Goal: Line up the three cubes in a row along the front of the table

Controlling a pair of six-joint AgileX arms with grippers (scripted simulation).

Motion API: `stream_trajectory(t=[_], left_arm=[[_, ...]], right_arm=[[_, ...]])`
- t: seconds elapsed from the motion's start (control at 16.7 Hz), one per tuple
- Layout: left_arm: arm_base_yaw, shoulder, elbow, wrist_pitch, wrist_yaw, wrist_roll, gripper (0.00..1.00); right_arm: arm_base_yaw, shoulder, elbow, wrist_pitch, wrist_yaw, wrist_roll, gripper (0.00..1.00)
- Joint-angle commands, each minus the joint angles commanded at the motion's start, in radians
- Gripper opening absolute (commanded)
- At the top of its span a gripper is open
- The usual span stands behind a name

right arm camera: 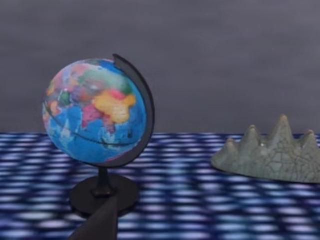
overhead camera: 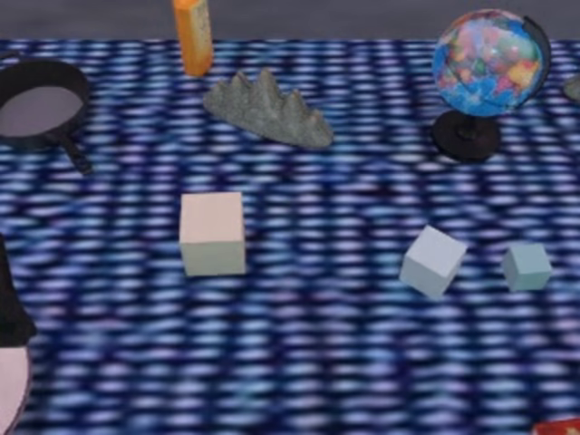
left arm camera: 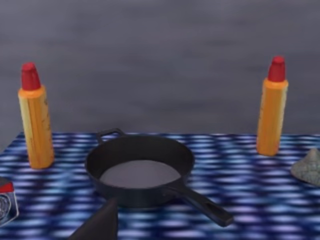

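1. Nothing lined up yet: big cream cube [overhead camera: 212,234] sits mid-table left of centre, well apart from the grey cube [overhead camera: 433,261], tilted, and small teal cube [overhead camera: 527,266] at right.
2. No cube is held; can't tell either claw's state. All three moves remain.

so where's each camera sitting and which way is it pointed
Top view: above the table, looking down on the three cubes, rock, globe and pan; a dark arm part shows at its left edge.
Left wrist view: low, facing the pan and two orange bottles; a dark tip of its own hand shows.
Right wrist view: low, facing the globe and rock; likewise a dark tip.
Shared: both wrist views show the rock.
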Motion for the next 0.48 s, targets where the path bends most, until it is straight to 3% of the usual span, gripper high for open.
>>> stream_trajectory(t=[0.24,0.48], left_arm=[[0.000,0.000,0.000,0.000,0.000,0.000,1.00],[0.000,0.000,0.000,0.000,0.000,0.000,1.00]], right_arm=[[0.006,0.030,0.030,-0.021,-0.001,0.003,1.00],[0.032,0.219,0.198,-0.139,-0.003,0.019,1.00]])
